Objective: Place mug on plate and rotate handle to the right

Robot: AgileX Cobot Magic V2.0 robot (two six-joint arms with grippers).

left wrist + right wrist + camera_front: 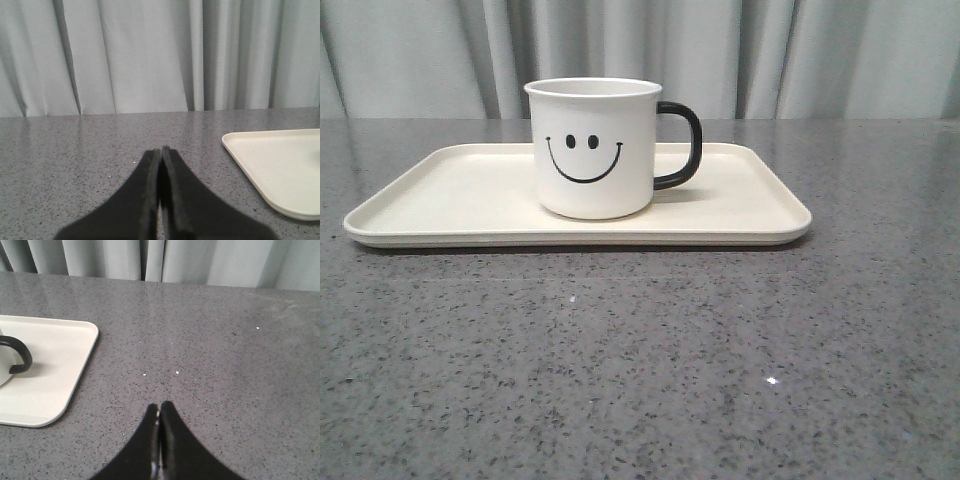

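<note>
Backdrop: pale grey pleated curtain (770, 50) hanging behind a speckled grey stone bench (640, 360).
Plate: large flat cream-white rectangular tray with rounded corners and a low raised rim (430, 205), lying on the bench with its long axis running left to right across the front view.
Plate contents: one white cylindrical mug with a black smiley face printed on its side (592, 150), standing upright near the middle of the plate, slightly toward the front edge; nothing else shows on the plate.
Mug facing: smiley face turned toward the front camera.
Handle: glossy black C-shaped loop (682, 145) on the mug's side, pointing to the right in the front view, along the plate's long axis.
Left gripper (161, 150): black fingers pressed together, nothing between them, over bare bench beside one rounded corner of the plate, apart from it.
Right gripper (159, 407): black fingers likewise pressed together and empty, over bare bench beside the plate's other end, clear of the handle.
</note>
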